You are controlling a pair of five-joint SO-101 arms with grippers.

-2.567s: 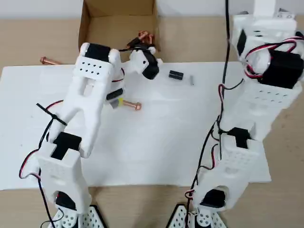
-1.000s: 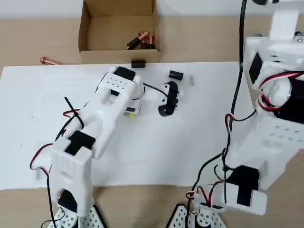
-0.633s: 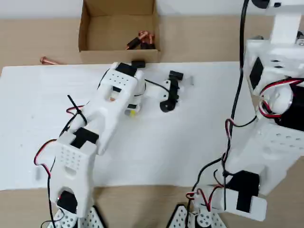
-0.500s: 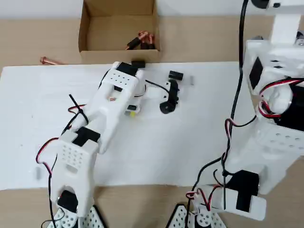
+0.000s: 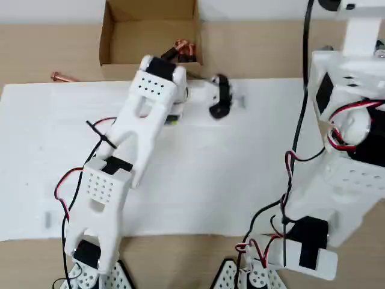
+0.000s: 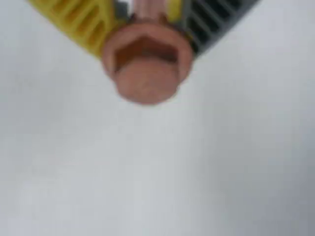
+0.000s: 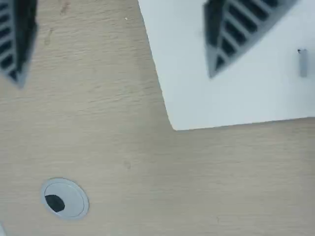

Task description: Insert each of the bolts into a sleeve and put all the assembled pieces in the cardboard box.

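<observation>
In the left wrist view a copper bolt (image 6: 146, 69) sits head-first between the yellow and black fingers of my left gripper (image 6: 147, 17), which is shut on it. From above, that gripper (image 5: 175, 115) hangs over the white sheet just in front of the cardboard box (image 5: 108, 36), the arm covering the bolt. Assembled pieces (image 5: 181, 50) lie in the box's near right corner. Another bolt (image 5: 61, 77) lies on the bare table left of the box. My right gripper (image 7: 125, 44) is open, high over the sheet's corner, with nothing between its ridged black fingers (image 7: 236, 34).
The white sheet (image 5: 240, 180) covers most of the table. A small grey piece (image 5: 242, 102) lies on it near the left arm's black wrist part (image 5: 220, 97). The raised right arm (image 5: 352, 138) stands at the right side. A round grey grommet (image 7: 64, 197) sits in the tabletop.
The left arm took the bolt from the sheet, swung right, then moved toward the box with it. The right arm lifted earlier and has kept still in the last second.
</observation>
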